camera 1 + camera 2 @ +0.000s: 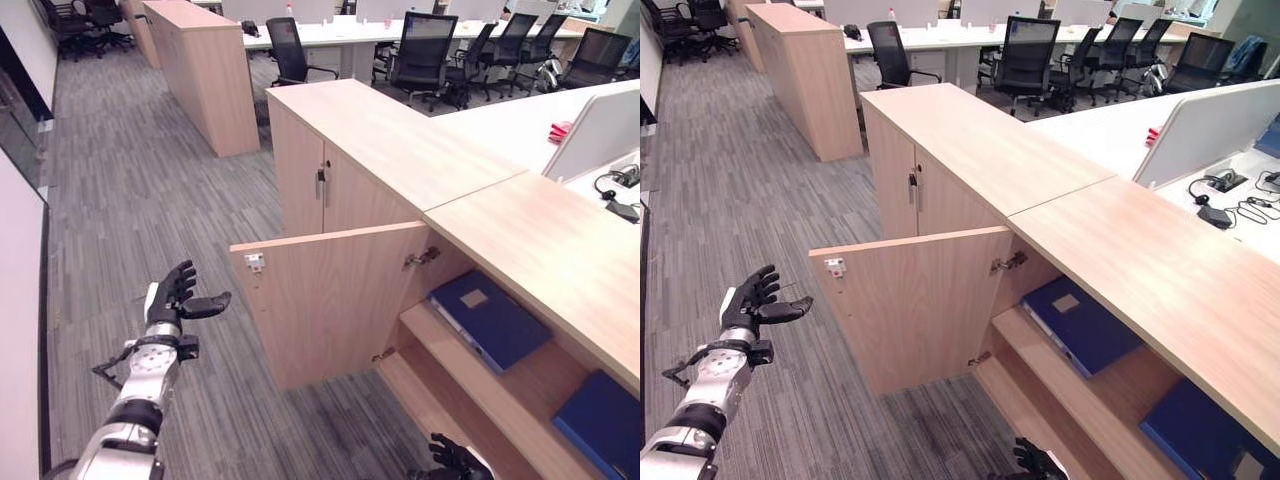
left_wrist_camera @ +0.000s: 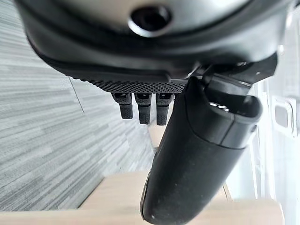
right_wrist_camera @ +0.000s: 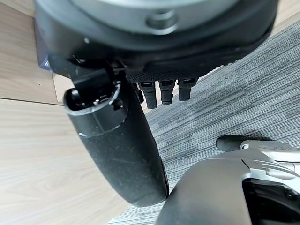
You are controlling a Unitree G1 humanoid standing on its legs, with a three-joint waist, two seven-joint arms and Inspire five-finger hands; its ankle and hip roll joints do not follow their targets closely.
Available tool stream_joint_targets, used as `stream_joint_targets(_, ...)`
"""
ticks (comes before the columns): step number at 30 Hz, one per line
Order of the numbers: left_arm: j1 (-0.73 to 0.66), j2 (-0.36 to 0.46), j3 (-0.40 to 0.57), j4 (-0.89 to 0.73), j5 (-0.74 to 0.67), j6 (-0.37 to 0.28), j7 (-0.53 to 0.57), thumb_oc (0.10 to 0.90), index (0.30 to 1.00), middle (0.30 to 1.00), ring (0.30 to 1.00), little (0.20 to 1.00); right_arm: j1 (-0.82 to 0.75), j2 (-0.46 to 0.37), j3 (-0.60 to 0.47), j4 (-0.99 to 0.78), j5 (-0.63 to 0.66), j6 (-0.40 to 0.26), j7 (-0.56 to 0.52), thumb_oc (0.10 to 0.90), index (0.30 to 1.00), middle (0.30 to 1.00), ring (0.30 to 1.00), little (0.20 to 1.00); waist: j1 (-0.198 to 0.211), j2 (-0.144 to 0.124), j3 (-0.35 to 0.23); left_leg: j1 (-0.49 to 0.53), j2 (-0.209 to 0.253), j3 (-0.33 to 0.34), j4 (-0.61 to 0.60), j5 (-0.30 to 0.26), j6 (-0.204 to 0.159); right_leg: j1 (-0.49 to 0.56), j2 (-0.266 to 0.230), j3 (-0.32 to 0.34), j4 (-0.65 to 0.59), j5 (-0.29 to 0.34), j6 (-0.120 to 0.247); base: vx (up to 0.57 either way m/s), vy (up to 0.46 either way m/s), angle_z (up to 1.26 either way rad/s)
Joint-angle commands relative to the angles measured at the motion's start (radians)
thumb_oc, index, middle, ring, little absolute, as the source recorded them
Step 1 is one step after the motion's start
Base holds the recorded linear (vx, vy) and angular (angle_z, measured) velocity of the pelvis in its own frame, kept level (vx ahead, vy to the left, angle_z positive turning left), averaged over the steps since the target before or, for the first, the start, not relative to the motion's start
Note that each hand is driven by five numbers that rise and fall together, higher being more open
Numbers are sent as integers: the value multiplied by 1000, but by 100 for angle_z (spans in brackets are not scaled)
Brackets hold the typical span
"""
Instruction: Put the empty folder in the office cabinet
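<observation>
The office cabinet (image 1: pixel 520 230) stands with its door (image 1: pixel 330 300) swung out toward the carpet. On the upper shelf inside lies a dark blue folder (image 1: pixel 490 318) with a small label. A second blue folder (image 1: pixel 600 420) lies further right. My left hand (image 1: pixel 178 298) is raised over the carpet left of the door's edge, apart from it, with relaxed fingers (image 2: pixel 143 108) and thumb (image 2: pixel 197 154) holding nothing. My right hand (image 1: pixel 455 460) sits low in front of the bottom shelf (image 1: pixel 430 400), its fingers (image 3: pixel 161 91) straight and empty.
A closed cabinet door with a metal handle (image 1: pixel 321 183) adjoins the open one. Another wooden cabinet (image 1: pixel 205 70) stands further back on the grey carpet (image 1: pixel 150 200). Black office chairs (image 1: pixel 425 50) line white desks behind. A white partition (image 1: pixel 600 130) and cables (image 1: pixel 620 195) are at right.
</observation>
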Motion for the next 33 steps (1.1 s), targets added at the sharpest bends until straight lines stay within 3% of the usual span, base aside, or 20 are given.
stream_joint_targets(1, -201, 60, -27, 14, 7, -86, -14, 800, 900, 900, 900, 900, -45, -65, -3, -9, -31, -36, 7, 800, 900, 900, 900, 900, -10, 21, -11, 116, 18, 4, -1, -135, -69, 15, -42, -5, 43, -79, 125, 18, 16, -8)
stream_joint_targets(10, -220, -57, -102, -80, -13, -91, -46, 800, 900, 900, 900, 900, -61, -55, -8, 14, -36, -29, -2, 800, 900, 900, 900, 900, -19, 15, -5, 111, 19, 7, -1, -136, -63, 3, -44, -2, 53, -78, 128, 3, 9, -5)
stream_joint_targets(16, -120, -149, -177, -256, -23, -83, -126, 800, 900, 900, 900, 900, -77, -40, -27, 27, -48, -17, -8, 800, 900, 900, 900, 900, -13, 12, 11, 103, 18, 11, -1, -137, -52, -14, -49, -5, 75, -76, 132, -5, 9, 1)
stream_joint_targets(24, 43, -135, -234, -439, -34, -52, -270, 800, 900, 900, 900, 900, -89, -21, -69, 53, -48, -3, 2, 800, 900, 900, 900, 900, 0, 19, 42, 98, 13, 37, -1, -136, -38, -56, -57, -3, 149, -71, 149, -18, 62, 0)
stream_joint_targets(28, 88, -131, -233, -474, -47, -45, -288, 800, 900, 900, 900, 900, -90, -9, -90, 51, -29, -2, 3, 800, 900, 900, 900, 900, 0, 17, 55, 87, 13, 49, -1, -133, -37, -81, -61, -1, 168, -62, 158, -24, 45, -12)
stream_joint_targets(31, 138, -108, -224, -521, -55, -34, -298, 800, 900, 900, 900, 900, -117, 4, -113, 45, -2, -5, -9, 800, 900, 900, 900, 900, 9, 14, 85, 54, 24, 83, -1, -125, -35, -148, -79, -54, 211, -12, 182, -141, -8, -40)
stream_joint_targets(32, 158, -94, -214, -530, -64, -29, -306, 800, 900, 900, 900, 900, -125, 4, -118, 35, 4, -9, -14, 800, 900, 900, 900, 900, 10, 20, 84, 36, 39, 103, -1, -116, -37, -162, -89, -93, 218, -10, 190, -237, -24, -83)
stream_joint_targets(33, 213, -62, -201, -569, -64, -19, -312, 800, 900, 900, 900, 900, -155, 5, -120, 26, 13, -13, -27, 800, 900, 900, 900, 900, 29, 35, 89, 16, 64, 144, -1, -98, -37, -186, -124, -178, 266, -24, 179, -244, 64, -123)
